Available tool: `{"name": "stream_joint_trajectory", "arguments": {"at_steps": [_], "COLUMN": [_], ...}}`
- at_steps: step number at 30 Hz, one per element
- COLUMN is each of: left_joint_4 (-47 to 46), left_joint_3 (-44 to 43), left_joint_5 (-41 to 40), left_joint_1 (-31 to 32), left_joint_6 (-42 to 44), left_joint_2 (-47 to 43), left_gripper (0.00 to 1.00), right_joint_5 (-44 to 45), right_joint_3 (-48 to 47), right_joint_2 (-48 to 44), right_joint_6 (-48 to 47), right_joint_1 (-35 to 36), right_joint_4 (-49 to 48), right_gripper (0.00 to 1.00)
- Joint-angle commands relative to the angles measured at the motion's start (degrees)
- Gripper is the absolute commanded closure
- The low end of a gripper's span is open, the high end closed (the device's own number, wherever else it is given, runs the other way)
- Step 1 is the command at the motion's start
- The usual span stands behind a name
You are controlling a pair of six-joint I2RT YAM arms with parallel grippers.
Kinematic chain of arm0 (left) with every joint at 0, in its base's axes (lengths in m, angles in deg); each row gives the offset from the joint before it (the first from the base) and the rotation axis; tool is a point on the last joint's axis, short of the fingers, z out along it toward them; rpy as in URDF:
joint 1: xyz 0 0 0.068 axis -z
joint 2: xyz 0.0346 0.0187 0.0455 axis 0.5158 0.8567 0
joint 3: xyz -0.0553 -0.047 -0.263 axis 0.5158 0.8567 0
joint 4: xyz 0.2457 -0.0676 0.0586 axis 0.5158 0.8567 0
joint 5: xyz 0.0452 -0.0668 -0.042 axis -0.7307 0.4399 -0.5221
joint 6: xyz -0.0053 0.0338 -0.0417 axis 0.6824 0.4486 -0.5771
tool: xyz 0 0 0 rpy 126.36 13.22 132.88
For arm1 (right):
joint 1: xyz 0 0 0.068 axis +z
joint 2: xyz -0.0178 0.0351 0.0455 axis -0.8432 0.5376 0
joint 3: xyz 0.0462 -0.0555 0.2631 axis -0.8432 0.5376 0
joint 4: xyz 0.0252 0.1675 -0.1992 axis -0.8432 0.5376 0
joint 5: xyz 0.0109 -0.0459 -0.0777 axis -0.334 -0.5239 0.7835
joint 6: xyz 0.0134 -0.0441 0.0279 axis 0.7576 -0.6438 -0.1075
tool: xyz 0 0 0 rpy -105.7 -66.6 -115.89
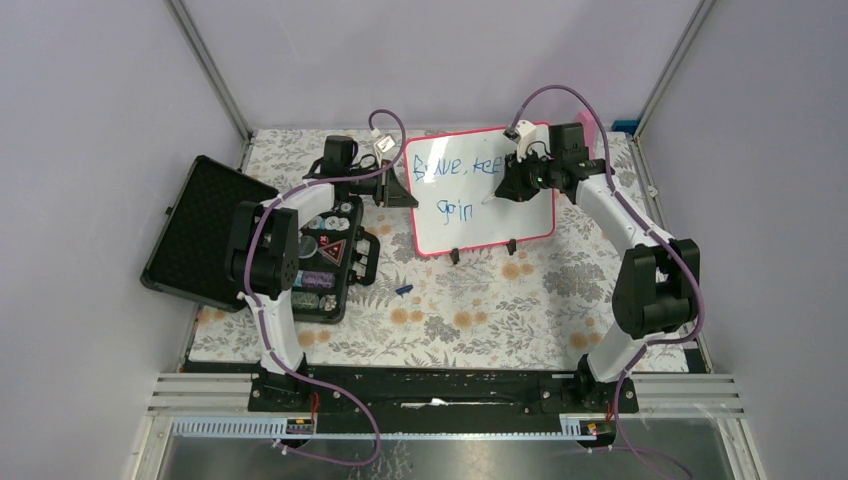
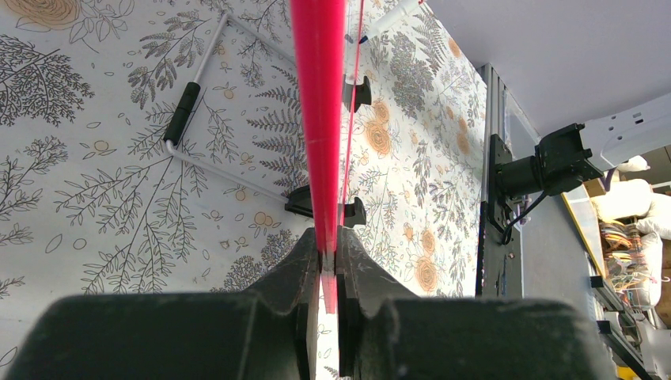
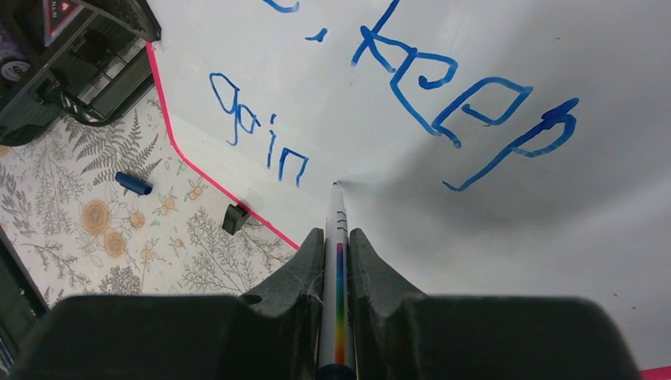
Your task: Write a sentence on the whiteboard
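The whiteboard stands tilted on two black feet at the back of the table. Its red-pink frame runs up the left wrist view, edge-on. The sentence in blue reads "Brave, keep" with "goin" beneath it. My left gripper is shut on the board's left edge. My right gripper is shut on a white marker with a rainbow stripe. The marker's tip rests on the white surface just right of "goin".
An open black case with small items lies at the left, close to the left arm. A blue marker cap lies on the floral cloth in front of the board. A wire stand props the board from behind.
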Motion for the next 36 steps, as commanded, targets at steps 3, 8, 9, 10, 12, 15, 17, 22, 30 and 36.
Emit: {"name": "stream_joint_trajectory", "arguments": {"at_steps": [3, 8, 9, 10, 12, 15, 17, 22, 30, 36], "left_joint_4": [-1.26, -1.26, -1.26, -1.26, -1.26, -1.26, -1.26, -1.26, -1.26, -1.26], "left_joint_3": [-2.00, -1.96, -1.98, -2.00, -1.93, -2.00, -2.05, -2.22, -2.27, -2.36], "left_joint_5": [1.47, 1.60, 1.58, 1.58, 1.59, 1.52, 1.62, 1.63, 1.58, 1.53], "left_joint_1": [-0.19, -0.19, -0.19, -0.19, -0.19, -0.19, -0.19, -0.19, -0.19, -0.19], "left_joint_6": [1.23, 1.24, 1.15, 1.18, 1.23, 1.23, 1.23, 1.05, 1.06, 1.06], "left_joint_2": [0.15, 0.19, 0.19, 0.19, 0.13, 0.15, 0.13, 0.22, 0.25, 0.22], "left_gripper": [1.00, 1.00, 1.00, 1.00, 1.00, 1.00, 1.00, 1.00, 1.00, 1.00], "right_joint_5": [1.19, 1.34, 1.11, 0.93, 0.63, 0.15, 0.12, 0.03, -0.15, -0.20], "right_joint_3": [-3.29, -4.13, -4.34, -4.50, -4.85, -5.00, -4.70, -4.33, -4.14, -2.59], "right_joint_2": [1.29, 2.03, 2.12, 2.19, 2.31, 2.49, 2.59, 3.03, 3.29, 3.09], "right_joint_6": [0.42, 0.57, 0.72, 0.84, 1.02, 1.28, 1.30, 1.39, 1.39, 1.06], "right_joint_1": [-0.33, -0.33, -0.31, -0.28, -0.32, -0.16, 0.16, 1.02, 1.77, 1.89], "right_joint_4": [-1.17, -1.30, -1.39, -1.44, -1.35, -1.35, -1.39, -1.57, -1.68, -1.65], "right_gripper": [1.00, 1.00, 1.00, 1.00, 1.00, 1.00, 1.00, 1.00, 1.00, 1.00]}}
